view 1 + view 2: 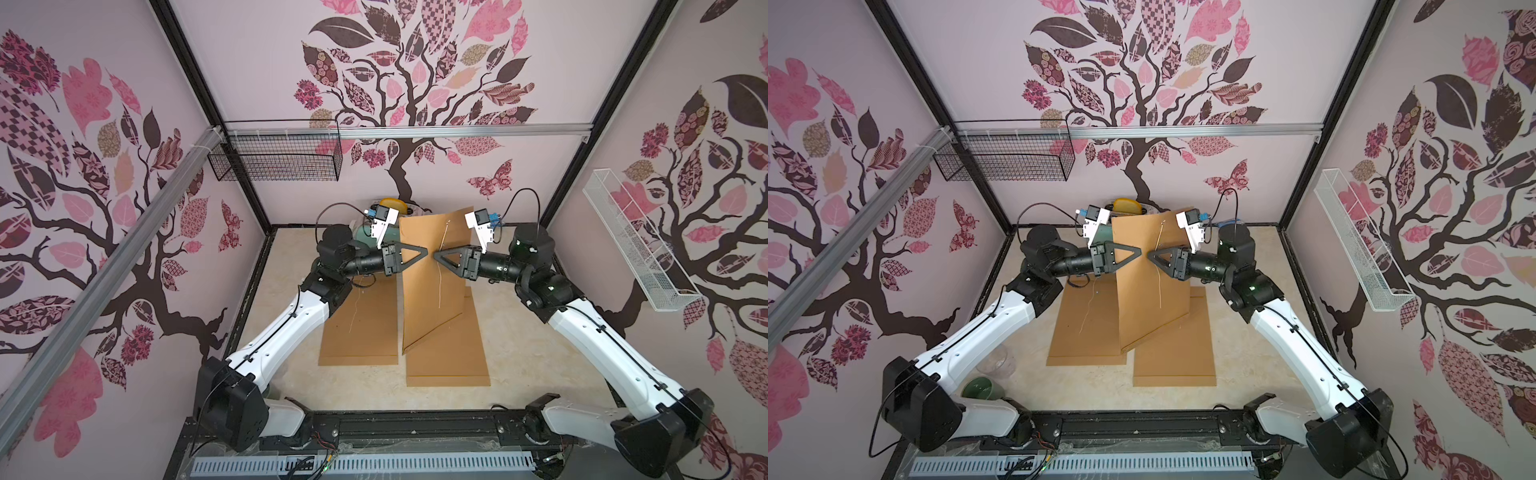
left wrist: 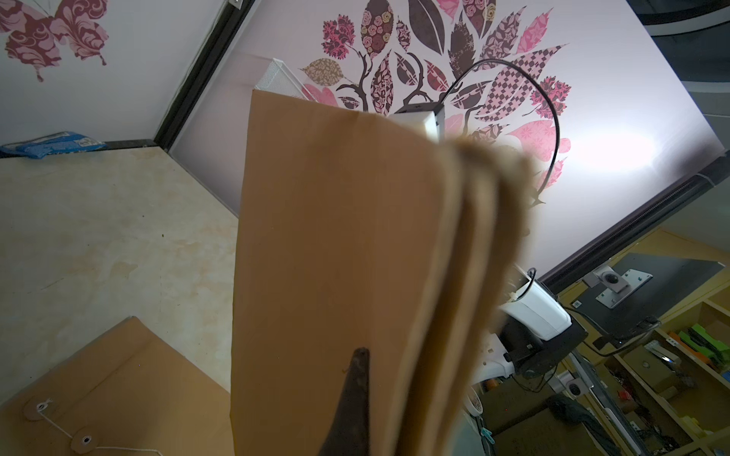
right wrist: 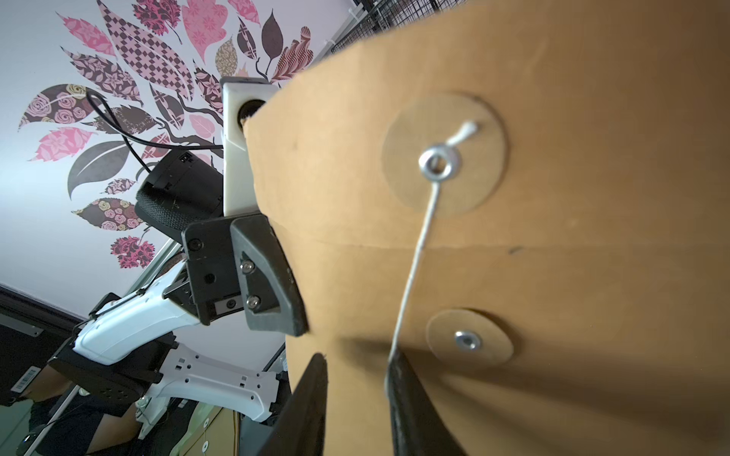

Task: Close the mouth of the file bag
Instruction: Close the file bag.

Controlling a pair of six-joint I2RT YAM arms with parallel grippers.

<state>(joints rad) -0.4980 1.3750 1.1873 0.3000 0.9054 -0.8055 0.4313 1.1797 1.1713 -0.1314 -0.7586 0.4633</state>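
Note:
A brown file bag stands upright above the table in both top views, its flap end up. My left gripper is shut on its left edge; in the left wrist view one dark finger lies on the bag's face and the other is hidden behind it. A white string hangs from the flap's round disc, past a lower disc. My right gripper is at the bag's face, jaws apart, and the string touches one fingertip.
Two more brown file bags lie flat on the table under the held one. A black wire basket hangs on the back wall, a white one on the right wall. A green cup and a clear cup stand by the left arm's base.

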